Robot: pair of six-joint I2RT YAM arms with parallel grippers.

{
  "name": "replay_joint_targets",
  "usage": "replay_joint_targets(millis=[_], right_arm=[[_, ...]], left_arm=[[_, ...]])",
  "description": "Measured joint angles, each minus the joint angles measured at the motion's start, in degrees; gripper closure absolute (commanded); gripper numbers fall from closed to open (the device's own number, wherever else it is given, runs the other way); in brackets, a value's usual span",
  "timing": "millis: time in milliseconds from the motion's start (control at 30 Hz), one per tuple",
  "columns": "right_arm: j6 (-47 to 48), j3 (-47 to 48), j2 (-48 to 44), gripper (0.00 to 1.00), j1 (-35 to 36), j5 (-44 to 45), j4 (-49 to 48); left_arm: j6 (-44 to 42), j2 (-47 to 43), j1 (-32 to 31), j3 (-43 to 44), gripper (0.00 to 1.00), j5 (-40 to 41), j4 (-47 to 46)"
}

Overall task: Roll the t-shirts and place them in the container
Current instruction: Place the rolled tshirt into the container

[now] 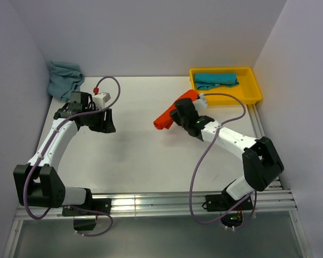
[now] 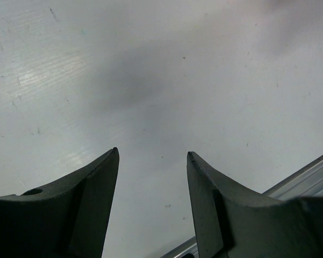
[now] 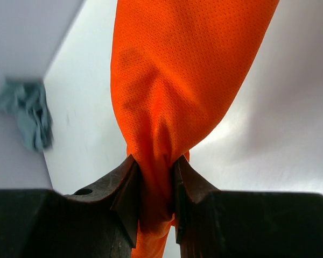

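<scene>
The right gripper [image 3: 155, 167] is pinching the bundled bright orange-red mesh cloth t-shirt [image 3: 177, 80], right of middle above the white table [image 1: 140, 161]. The next move is probably lowering it into the far-right yellow plastic tray [image 1: 254, 92]. The left gripper [image 2: 152, 156] is hovering spread, empty.

The left arm bends toward the far left, its pincer [image 2: 152, 156] pointing down, fingers wide apart. The right arm reaches to the middle, its pincer [image 3: 155, 166] squeezing the shirt [image 3: 177, 80].
</scene>
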State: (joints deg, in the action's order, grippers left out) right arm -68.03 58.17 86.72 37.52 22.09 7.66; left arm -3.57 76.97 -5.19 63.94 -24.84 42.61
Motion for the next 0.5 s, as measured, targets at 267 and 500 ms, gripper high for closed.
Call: replay_joint_targets(millis=[267,500], right_arm=[[1.68,2.84,3.3,1.0,-20.76,-1.44,-4.5],[0.11,16.2,19.19,1.0,-30.95,-3.52,-9.81]], left_arm=[[0.22,0.39,0.15,-0.02,0.41,-0.76,-0.28],[0.2,2.25,0.33,-0.13,0.41,-0.81,-0.92]])
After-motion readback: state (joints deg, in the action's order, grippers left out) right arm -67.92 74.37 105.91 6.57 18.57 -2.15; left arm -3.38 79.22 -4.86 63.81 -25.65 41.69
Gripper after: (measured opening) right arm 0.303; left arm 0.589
